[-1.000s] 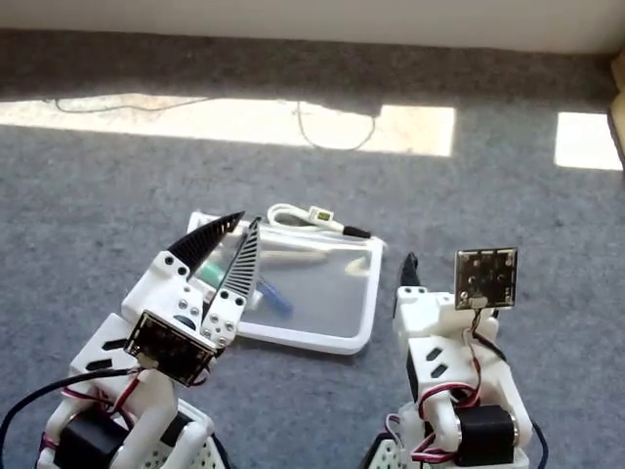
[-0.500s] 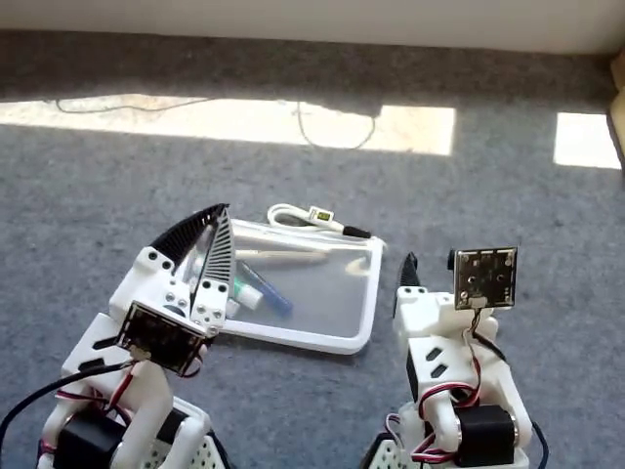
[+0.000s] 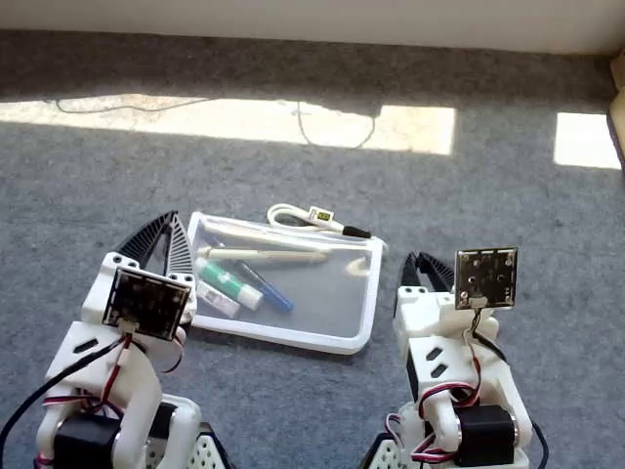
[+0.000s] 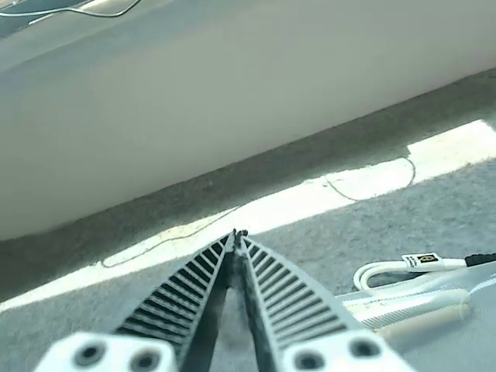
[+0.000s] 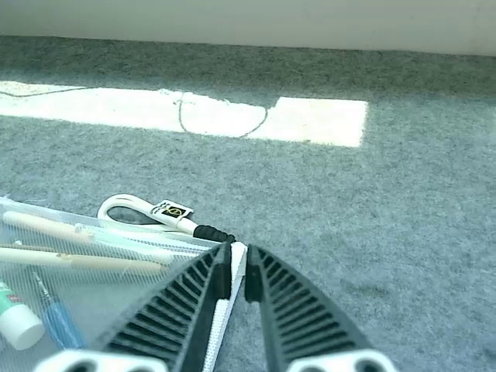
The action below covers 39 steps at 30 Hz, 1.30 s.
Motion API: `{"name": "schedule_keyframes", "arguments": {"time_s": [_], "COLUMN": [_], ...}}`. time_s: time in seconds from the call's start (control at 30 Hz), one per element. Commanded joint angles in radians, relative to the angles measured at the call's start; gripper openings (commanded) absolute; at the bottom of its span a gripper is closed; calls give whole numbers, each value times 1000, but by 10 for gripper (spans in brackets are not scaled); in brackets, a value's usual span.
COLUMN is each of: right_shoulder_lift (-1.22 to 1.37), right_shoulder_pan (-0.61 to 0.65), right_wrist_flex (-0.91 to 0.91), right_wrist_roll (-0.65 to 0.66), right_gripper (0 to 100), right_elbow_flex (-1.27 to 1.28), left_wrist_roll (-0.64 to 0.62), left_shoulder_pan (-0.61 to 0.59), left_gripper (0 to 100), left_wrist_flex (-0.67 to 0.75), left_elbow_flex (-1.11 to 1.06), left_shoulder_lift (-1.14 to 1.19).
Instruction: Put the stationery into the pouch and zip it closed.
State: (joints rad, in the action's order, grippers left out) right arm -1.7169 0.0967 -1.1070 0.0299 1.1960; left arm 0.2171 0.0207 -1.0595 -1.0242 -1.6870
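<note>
Left gripper (image 4: 239, 234): the ribbed black fingers (image 4: 283, 291) meet at the tips with nothing between them. Right gripper (image 5: 238, 254): the fingers (image 5: 182, 298) slant together, nearly meeting at the tips, and hold nothing.

The pouch (image 3: 337, 303) lies flat on the grey carpet (image 3: 527, 205), between the two grippers in the high view. It is clear mesh with a white border. Its long upper edge carries a white strap (image 3: 293, 215) with a small tag and a black end piece. I cannot tell whether the zip is closed.

Inside the pouch, toward the left gripper's side:
- a cream pencil (image 3: 264, 255) lies along the upper edge;
- a green-and-white tube (image 3: 227, 283) lies below it;
- a blue pen (image 3: 266, 291) lies slanted beside the tube.

In the high view the left gripper (image 3: 171, 220) sits just beside the pouch's short left edge, pointing away from the base. The left arm (image 3: 103, 371) is folded low behind it. The right gripper (image 3: 420, 264) is near the pouch's right edge but apart from it. The right arm (image 3: 459, 391) is tucked close to its base.

A thin cable (image 3: 327, 132) lies on the sunlit strip of carpet beyond the pouch.
</note>
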Motion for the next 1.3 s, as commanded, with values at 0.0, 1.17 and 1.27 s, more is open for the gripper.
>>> {"name": "schedule_keyframes", "arguments": {"time_s": [0.0, 1.17, 1.27], "right_shoulder_lift": [12, 12, 12], "right_shoulder_pan": [-8, -147, -148], "right_wrist_flex": [27, -354, -351], "right_wrist_roll": [-2, -5, -3], "right_gripper": [33, 29, 29], "right_elbow_flex": [-19, -18, 50], "left_wrist_roll": [-11, -9, -9], "left_shoulder_pan": [-47, -142, -142], "left_gripper": [7, 11, 11], "left_wrist_flex": [-35, -46, -46], "left_elbow_flex": [-16, -535, -562], "left_shoulder_lift": [-7, -7, -7]}}
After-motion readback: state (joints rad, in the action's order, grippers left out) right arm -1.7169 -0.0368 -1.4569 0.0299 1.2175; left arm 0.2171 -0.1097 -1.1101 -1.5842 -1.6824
